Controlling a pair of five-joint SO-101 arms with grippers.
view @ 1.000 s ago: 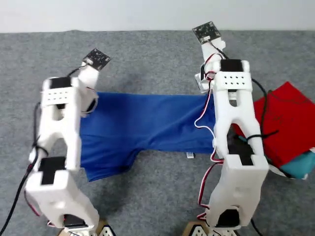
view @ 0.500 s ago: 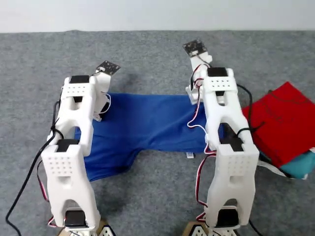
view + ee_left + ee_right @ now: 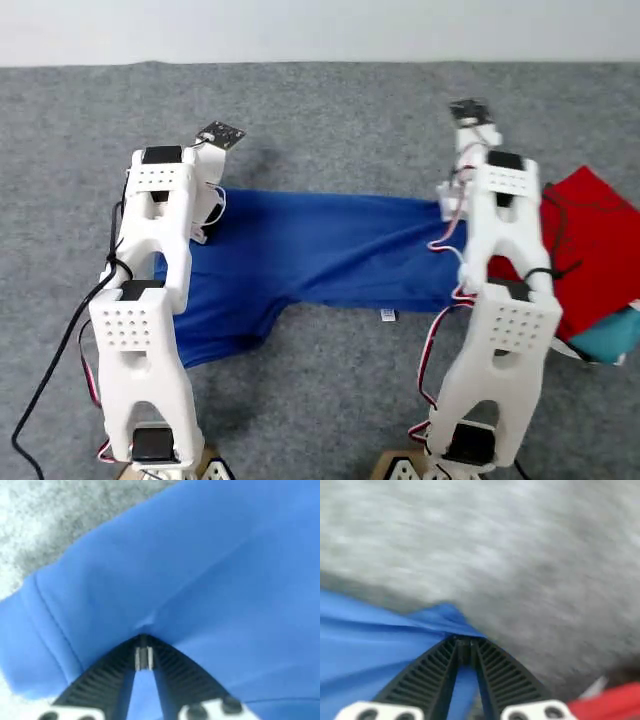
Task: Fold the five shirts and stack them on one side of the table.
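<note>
Blue shirt (image 3: pixel 320 255) pinched tight in left gripper (image 3: pixel 144 656) and right gripper (image 3: pixel 465 649)

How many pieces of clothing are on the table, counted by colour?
blue shirt: 1
red shirt: 1
teal garment, mostly hidden under the red shirt: 1
white garment, mostly hidden under the red shirt: 1
Total: at least 4

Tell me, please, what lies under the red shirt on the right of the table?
Under the red shirt, a teal shirt and a white one poke out at the near corner. How far they reach, and whether more shirts lie beneath, the red cloth hides.
</note>
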